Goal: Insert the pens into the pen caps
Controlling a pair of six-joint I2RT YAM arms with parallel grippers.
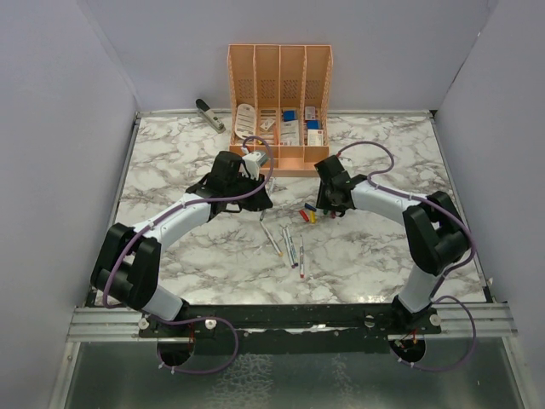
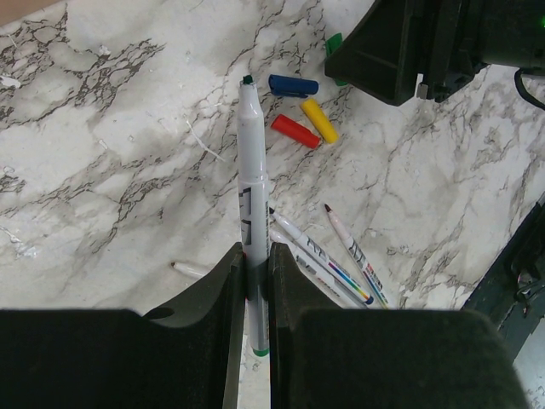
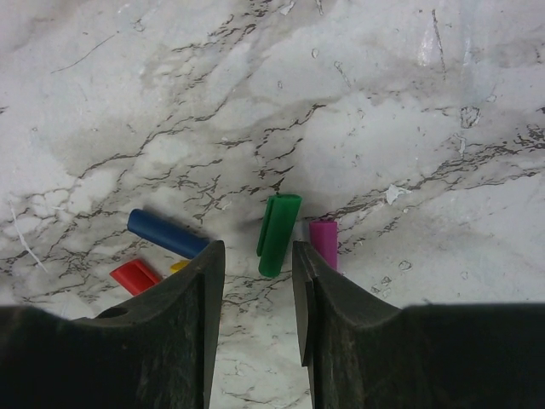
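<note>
The green-tipped pen (image 2: pixel 252 170) stands clamped in the left hand (image 2: pixel 255 256), held near its back end, the tip pointing forward over the counter (image 2: pixel 102 170). It looks light, stiff and smooth, so I think it can swing in the grip; a hold nearer the middle would be steadier. The green cap (image 3: pixel 278 234) lies on the counter between the fingers of the right hand (image 3: pixel 257 251), which is half open and seems not to touch it. The cap is tiny and may roll. The purple cap (image 3: pixel 323 243) lies just beside one finger, so that side is tight; the counter edges are well apart from both hands.
</note>
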